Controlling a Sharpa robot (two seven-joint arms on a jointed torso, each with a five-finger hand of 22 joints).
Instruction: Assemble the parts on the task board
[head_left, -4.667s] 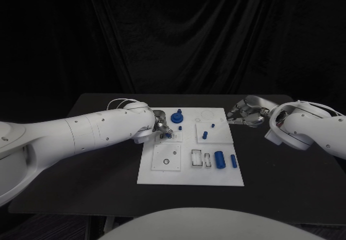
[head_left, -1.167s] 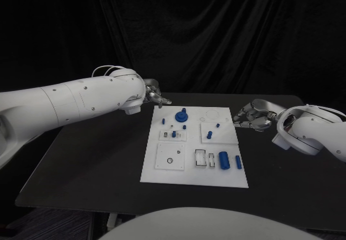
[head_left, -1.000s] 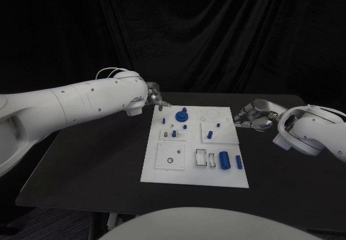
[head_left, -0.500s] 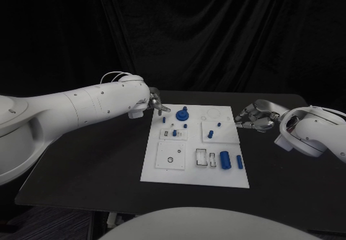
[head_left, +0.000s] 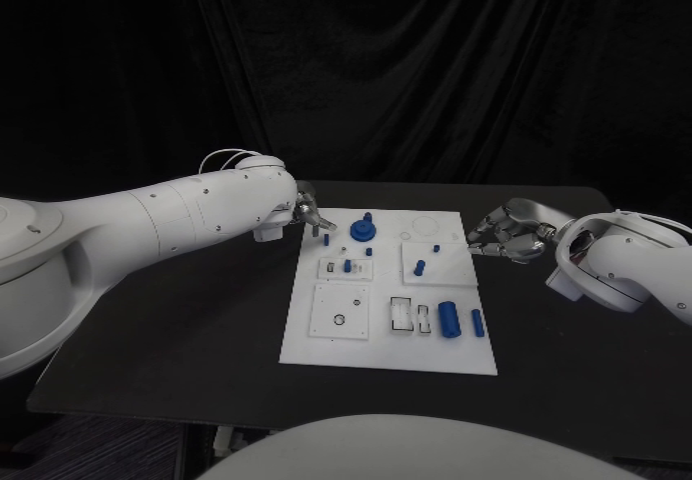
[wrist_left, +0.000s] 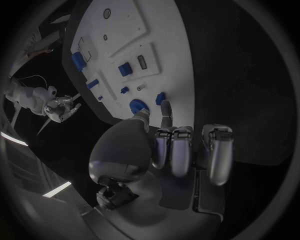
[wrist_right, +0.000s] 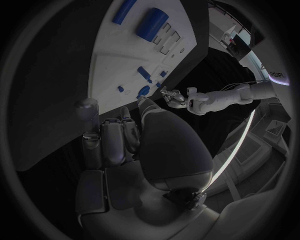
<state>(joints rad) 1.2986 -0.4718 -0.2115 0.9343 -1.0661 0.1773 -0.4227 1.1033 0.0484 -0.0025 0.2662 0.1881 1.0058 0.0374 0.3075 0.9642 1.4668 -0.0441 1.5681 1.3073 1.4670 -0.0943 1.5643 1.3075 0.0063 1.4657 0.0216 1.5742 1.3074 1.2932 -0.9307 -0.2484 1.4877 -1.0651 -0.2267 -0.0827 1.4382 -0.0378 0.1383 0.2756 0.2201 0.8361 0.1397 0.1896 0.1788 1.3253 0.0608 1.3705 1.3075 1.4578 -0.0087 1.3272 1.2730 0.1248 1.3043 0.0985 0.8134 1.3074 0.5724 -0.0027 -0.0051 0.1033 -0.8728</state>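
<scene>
The white task board (head_left: 339, 345) lies in the middle of the table. A blue round knob (head_left: 362, 231) stands at its far end, with a small blue peg (head_left: 329, 239) to its left. More small blue pieces (head_left: 420, 268) stand mid-board. A thick blue cylinder (head_left: 449, 320) and a slim one (head_left: 477, 322) lie at the near right. My left hand (head_left: 307, 215) hovers over the board's far left corner with nothing in it. Most of its fingers are curled, and one fingertip (wrist_left: 165, 106) points beside the peg (wrist_left: 160, 97). My right hand (head_left: 505, 232) stays curled and empty by the board's right edge.
The black table (head_left: 173, 330) spreads wide on both sides of the board. Several empty slots (head_left: 404, 315) sit at the board's near middle, and a small ring (head_left: 335, 321) lies on a square plate at the near left. A black curtain hangs behind.
My left hand has shifted a little way at the board's far left corner. The right hand has stayed put.
</scene>
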